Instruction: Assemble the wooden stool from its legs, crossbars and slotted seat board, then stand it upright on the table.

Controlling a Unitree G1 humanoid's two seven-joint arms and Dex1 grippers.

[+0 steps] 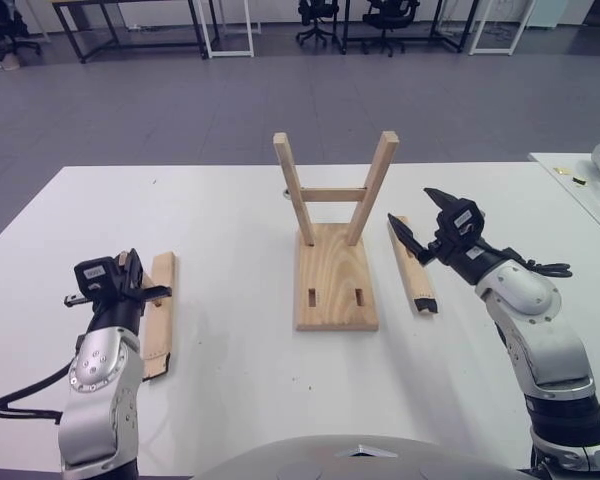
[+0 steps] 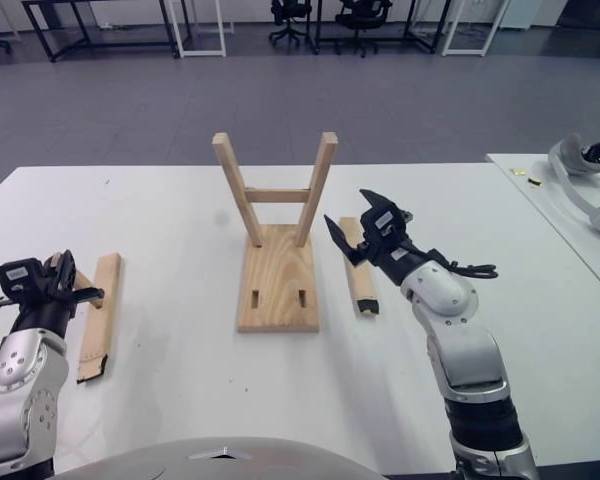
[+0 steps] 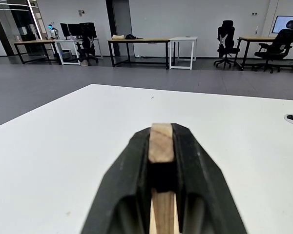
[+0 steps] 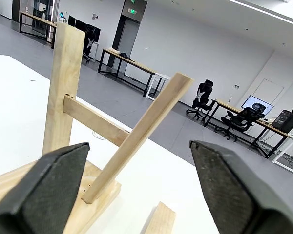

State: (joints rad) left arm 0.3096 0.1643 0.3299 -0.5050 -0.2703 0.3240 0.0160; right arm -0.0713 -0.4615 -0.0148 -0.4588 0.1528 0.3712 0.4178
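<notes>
Head stereo pair looking down over one shared table (image 1: 230, 390), wrist cameras close behind left pincer (image 3: 161, 146) and right pincer (image 4: 136, 146)

The left end effector (image 3: 161, 128) hides most of the wooden piece (image 3: 161, 146) it clamps, possibly a crossbar.

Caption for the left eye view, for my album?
Two legs stand in the seat board; left hand grips wood, right hand open.

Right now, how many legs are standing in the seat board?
2. Both stand at the far end of the seat board, the left leg and the right leg, joined by a crossbar. The two near slots are empty. None seems hidden.
</notes>
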